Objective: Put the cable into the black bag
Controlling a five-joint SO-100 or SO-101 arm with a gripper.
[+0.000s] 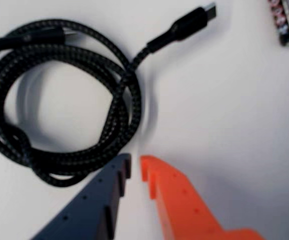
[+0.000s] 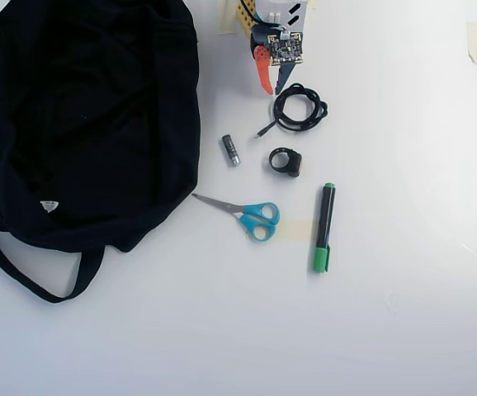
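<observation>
White table (image 2: 403, 330): bag (image 2: 82, 115), cable (image 2: 300, 107), scissors (image 2: 251, 216)

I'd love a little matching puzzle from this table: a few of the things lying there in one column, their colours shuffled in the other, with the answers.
Things:
1. scissors' plastic handles
2. felt-tip marker's cap
3. large cloth bag
4. small cylindrical battery

Colours:
A. black
B. silver-grey
C. light blue
D. green

Pairs: 1-C, 2-D, 3-A, 4-B
</observation>
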